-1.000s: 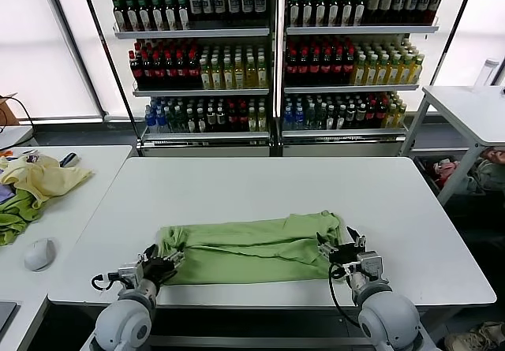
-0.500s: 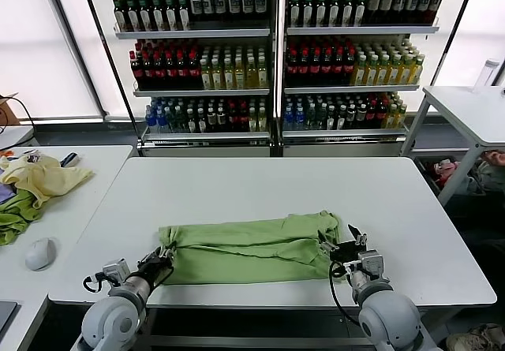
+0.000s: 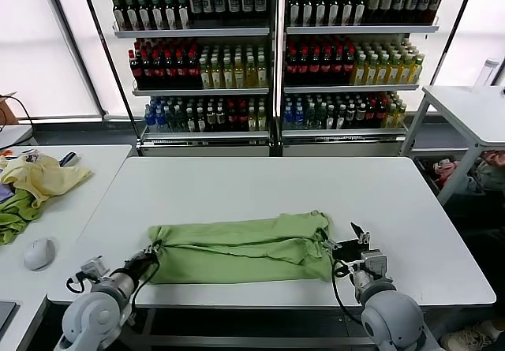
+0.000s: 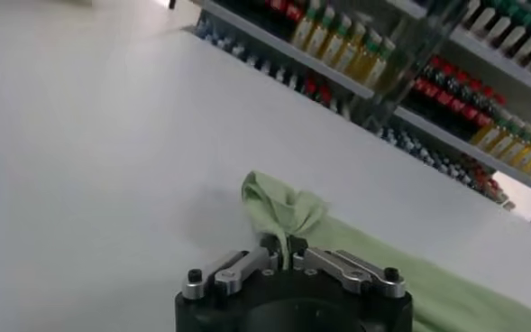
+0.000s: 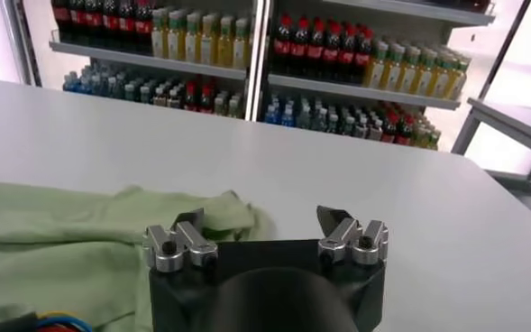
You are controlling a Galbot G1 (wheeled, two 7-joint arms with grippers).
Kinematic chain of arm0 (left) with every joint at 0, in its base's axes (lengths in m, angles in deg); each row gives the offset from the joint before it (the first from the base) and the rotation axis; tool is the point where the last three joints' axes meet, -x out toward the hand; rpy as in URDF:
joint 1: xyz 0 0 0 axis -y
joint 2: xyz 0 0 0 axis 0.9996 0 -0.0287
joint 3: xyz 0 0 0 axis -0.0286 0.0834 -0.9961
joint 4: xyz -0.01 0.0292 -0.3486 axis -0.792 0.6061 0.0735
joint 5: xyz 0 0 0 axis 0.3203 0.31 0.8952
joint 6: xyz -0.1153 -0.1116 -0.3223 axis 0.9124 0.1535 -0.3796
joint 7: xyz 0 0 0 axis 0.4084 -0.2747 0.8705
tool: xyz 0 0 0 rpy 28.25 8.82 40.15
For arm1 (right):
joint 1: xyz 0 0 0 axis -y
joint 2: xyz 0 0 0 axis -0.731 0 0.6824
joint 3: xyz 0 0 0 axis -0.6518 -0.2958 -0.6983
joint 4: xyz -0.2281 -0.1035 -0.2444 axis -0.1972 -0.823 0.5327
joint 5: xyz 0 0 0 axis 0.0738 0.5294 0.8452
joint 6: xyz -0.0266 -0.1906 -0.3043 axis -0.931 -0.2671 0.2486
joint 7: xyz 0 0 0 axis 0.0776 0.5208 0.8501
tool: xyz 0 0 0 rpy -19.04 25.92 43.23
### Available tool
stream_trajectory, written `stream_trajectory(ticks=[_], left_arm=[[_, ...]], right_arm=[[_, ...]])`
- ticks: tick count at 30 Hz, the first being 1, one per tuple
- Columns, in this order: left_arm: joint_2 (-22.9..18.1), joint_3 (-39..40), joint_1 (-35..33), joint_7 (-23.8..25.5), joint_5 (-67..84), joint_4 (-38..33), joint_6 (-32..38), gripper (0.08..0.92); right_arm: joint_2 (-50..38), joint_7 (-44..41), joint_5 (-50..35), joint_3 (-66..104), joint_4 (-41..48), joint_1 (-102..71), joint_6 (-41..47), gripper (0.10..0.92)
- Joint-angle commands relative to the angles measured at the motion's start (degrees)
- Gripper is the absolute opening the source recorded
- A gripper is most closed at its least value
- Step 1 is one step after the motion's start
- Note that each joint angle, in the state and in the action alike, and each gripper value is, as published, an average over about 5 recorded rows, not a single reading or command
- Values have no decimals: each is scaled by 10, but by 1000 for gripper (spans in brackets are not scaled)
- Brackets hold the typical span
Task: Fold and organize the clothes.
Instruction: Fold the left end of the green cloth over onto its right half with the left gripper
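Observation:
The sage-green polo shirt lies folded into a long band across the front of the white table. Its collar, buttons and print are hidden. My left gripper is shut on the shirt's left end. In the left wrist view a bunched corner of the shirt is pinched between the closed fingers of the left gripper. My right gripper is open at the shirt's right end, off the cloth. In the right wrist view the right gripper stands wide open, the shirt beside one finger.
A side table at the left holds a pale yellow garment, a lime-green cloth and a mouse. Bottle shelves stand behind the table. Another white table is at the right, with clutter below it.
My left gripper has pulled the shirt's left end leftward, dragging the whole shirt that way. My right gripper still sits open beside the right end.

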Motion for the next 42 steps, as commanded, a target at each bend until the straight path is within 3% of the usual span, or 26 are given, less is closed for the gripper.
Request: stream_trajectory(ticks=[1, 6, 10, 15, 19, 22, 31, 42], left_arm=[[97, -144, 6, 20, 36, 7, -4, 121], [149, -198, 16, 37, 30, 30, -16, 121], [155, -211, 19, 39, 45, 10, -20, 121], [108, -179, 4, 24, 110, -90, -23, 121], [49, -93, 5, 22, 129, -170, -17, 121], [5, -32, 15, 24, 133, -190, -12, 121], [-77, 125, 72, 16, 56, -120, -5, 121], [-95, 219, 148, 2, -68, -14, -21, 121]], right_arm=[[-2, -1, -4, 1, -2, 2, -2, 823], [-10, -4, -14, 4, 1, 7, -8, 823], [-14, -4, -18, 4, -1, 9, -10, 823], [-9, -3, -10, 4, -13, 0, -6, 823], [-12, -3, -9, 9, -15, -6, -7, 823], [-14, -4, -10, 12, -18, -9, -8, 823], [-21, -5, -10, 24, -31, -24, -8, 823], [-26, -6, -10, 38, -44, -44, -10, 823]])
